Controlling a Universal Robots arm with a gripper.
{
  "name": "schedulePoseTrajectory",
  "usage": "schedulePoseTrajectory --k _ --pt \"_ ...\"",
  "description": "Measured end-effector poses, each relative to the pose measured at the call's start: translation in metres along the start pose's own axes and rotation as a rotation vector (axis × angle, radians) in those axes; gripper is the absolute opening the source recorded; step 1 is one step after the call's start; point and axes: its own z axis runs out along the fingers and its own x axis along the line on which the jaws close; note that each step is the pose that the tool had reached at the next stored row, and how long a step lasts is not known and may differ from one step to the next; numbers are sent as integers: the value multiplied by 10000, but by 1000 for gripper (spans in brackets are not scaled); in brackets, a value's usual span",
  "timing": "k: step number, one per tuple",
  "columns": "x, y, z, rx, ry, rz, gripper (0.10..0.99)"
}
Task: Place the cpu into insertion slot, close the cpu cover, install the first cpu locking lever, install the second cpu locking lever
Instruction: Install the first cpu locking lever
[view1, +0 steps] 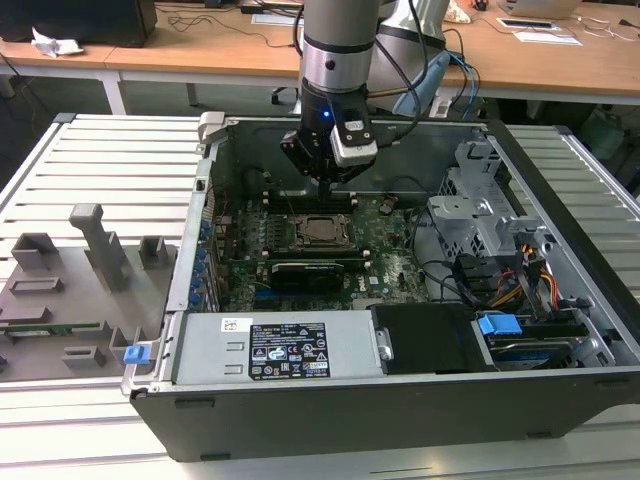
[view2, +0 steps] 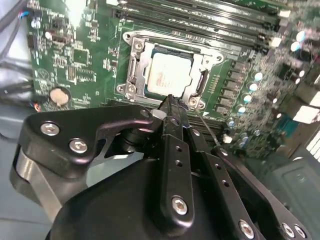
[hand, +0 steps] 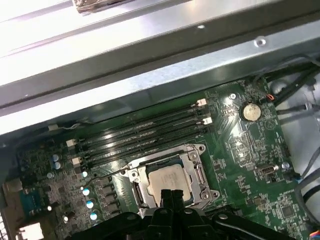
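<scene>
With the cpu (view1: 322, 229) seated in the insertion slot (view2: 125, 37) at six o'clock from the jaws in the exterior view, under the lowered cpu cover (view2: 137, 70), we judge the jaws, pressed together and empty, should push the thin locking lever (view2: 208, 129) slowly, clear of the chip face.

Bright overhead light, glare on case wall (hand: 125, 50)

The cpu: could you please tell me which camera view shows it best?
The second wrist view: the cpu sits large and bright, its near edge behind the pincer. The first wrist view shows it smaller, also partly covered. In the exterior view it is a small distant square.
</scene>
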Motion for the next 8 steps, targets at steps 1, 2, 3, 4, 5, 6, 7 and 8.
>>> schedulePoseTrajectory --k 1,2,3,4,5,6,7,8 --pt "0 0 1 -1 6 -245 106" --pt "0 0 1 -3 10 -430 106" --pt "0 0 2 -4 16 -664 106" --pt "0 0 2 -4 21 -855 106" --pt "0 0 2 -5 26 -1068 106" --pt "0 0 2 -6 31 -1242 106" --pt "0 0 3 -8 38 -1553 106" --pt "0 0 4 -9 45 -1836 106"
